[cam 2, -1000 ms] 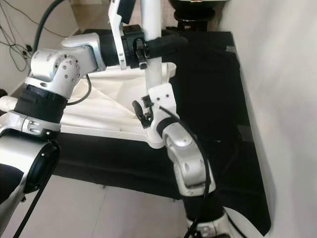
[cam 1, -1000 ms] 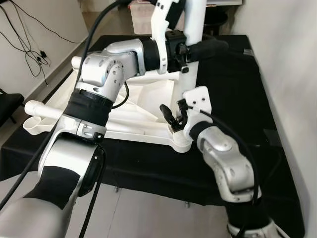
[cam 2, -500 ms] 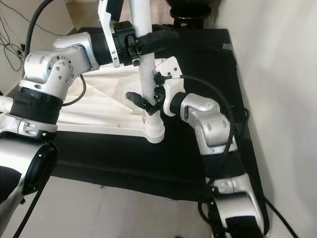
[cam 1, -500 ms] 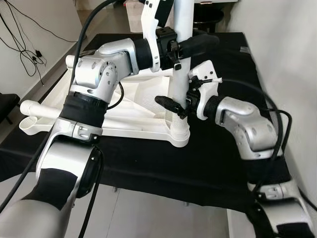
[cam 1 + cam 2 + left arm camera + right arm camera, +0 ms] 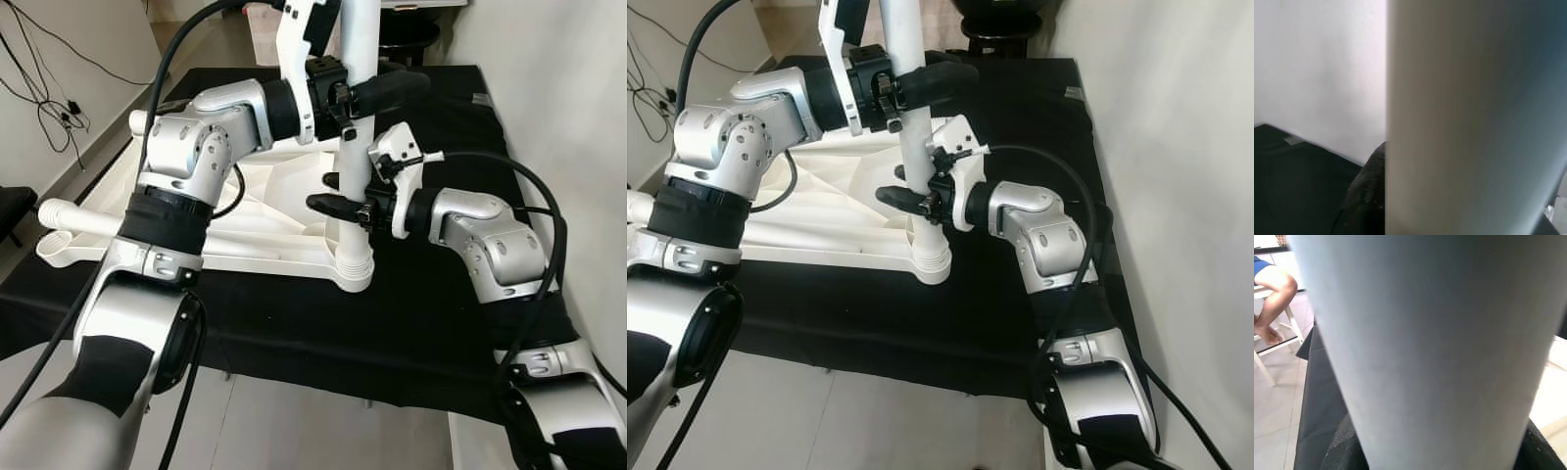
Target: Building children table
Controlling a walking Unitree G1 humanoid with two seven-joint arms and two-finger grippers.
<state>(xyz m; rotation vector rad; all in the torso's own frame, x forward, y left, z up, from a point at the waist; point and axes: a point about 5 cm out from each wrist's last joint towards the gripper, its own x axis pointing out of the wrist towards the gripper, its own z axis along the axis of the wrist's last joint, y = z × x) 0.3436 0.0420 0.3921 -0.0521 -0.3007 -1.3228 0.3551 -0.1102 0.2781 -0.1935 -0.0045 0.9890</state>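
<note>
The white children's table (image 5: 265,220) lies upside down on a black cloth (image 5: 294,333). A white table leg (image 5: 353,230) stands upright in the socket (image 5: 355,266) at its near right corner. High on the leg, my left gripper (image 5: 359,96) is shut on it, black fingers (image 5: 392,88) wrapped around. Lower down, my right gripper (image 5: 340,193) comes in from the right and is shut on the same leg, one finger in front and one behind. The leg is pale and close up in the left wrist view (image 5: 1474,117) and the right wrist view (image 5: 1435,357).
Another white leg (image 5: 88,217) juts from the table's left corner, and one more (image 5: 142,122) at the far left. A white wall (image 5: 568,117) runs close on the right. Cables (image 5: 49,88) hang at the left. A person's bare leg (image 5: 1273,291) by a white stool (image 5: 1264,367).
My right gripper rose from the table's near corner to the upright leg and closed round it, its forearm swinging out to the right. The left gripper kept its hold.
</note>
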